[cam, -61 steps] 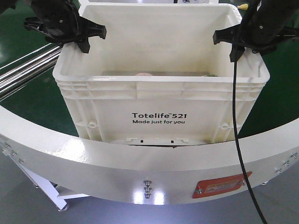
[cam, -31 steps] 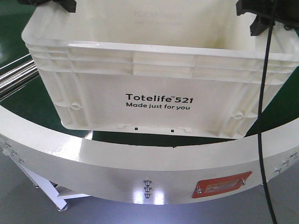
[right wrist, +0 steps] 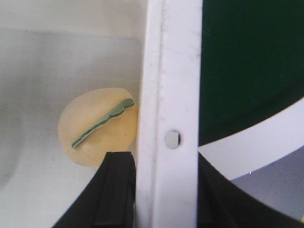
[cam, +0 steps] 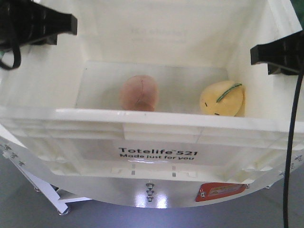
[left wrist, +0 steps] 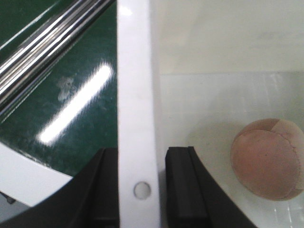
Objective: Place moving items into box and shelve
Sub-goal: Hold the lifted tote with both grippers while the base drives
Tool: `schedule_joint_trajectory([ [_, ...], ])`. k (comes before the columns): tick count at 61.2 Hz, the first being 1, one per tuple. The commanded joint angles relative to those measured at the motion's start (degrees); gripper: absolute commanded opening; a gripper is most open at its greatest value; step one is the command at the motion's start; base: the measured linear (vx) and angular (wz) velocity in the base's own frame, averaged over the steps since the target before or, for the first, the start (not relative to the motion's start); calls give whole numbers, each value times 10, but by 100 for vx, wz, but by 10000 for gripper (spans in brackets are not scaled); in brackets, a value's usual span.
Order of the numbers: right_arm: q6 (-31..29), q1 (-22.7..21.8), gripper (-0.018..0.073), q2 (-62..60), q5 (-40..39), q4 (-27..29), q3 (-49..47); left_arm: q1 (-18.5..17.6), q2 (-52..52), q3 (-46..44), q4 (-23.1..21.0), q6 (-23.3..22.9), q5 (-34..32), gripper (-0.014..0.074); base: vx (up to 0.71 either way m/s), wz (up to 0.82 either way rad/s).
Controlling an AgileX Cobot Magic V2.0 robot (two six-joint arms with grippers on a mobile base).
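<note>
Gripping the white box [cam: 156, 118] by its two short side walls, both arms hold it tilted toward the front camera, so its open top and floor show. The left pincer [left wrist: 137, 153] straddles the left wall, with one black finger outside over the green desk [left wrist: 95, 42] and one inside, both closed against the plastic. The right pincer [right wrist: 166, 161] clamps the right wall the same way. Inside, the pink ball [cam: 138, 92] lies on the floor left of the middle. It is apart from the yellow fruit [cam: 222, 99], which rests against the right wall just beside the right pincer's inner finger. The printed front wall overlaps the desk's white curved edge.
</note>
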Motion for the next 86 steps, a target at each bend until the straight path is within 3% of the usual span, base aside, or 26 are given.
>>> schedule_joint_trajectory([
  [1,48,29,148,-20,-62,-59,9,-28,-56,39,34,-32,-106,150,0,0],
  [9,107,56,150,-23,-57,-100,37,-43,-93,110,52,-73,-138,150,0,0],
  [16,127,60,152,-23,-51,-103,43,-45,-105,138,65,-90,-154,150,0,0],
  [86,128,60,152,-23,-37,-101,43,-45,-104,137,72,-90,-140,150,0,0],
])
